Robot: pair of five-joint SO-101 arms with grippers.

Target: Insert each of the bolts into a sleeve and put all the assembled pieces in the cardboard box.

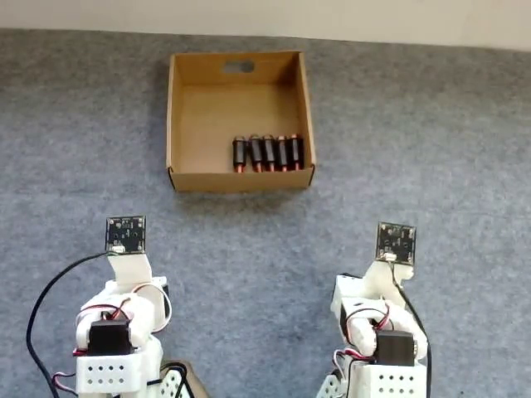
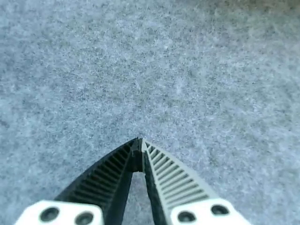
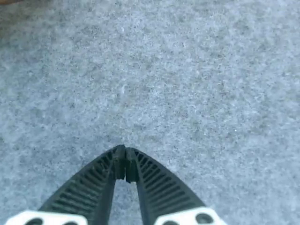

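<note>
At the near edge of the fuzzy grey worktop [image 1: 431,124], the left gripper [image 2: 140,145] and the right gripper [image 3: 123,157] hang closed tip to tip, holding nothing. Farther off, between the arms, an open cardboard box [image 1: 172,124] holds five dark cylindrical assembled pieces [image 1: 268,153]. They lie side by side against its near wall, copper ends nearest and long axes pointing away, slightly closer to the right arm.

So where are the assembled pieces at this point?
In the high view, the assembled pieces lie side by side in a row inside the cardboard box, against the wall nearest the robot and toward the box's right corner.
</note>
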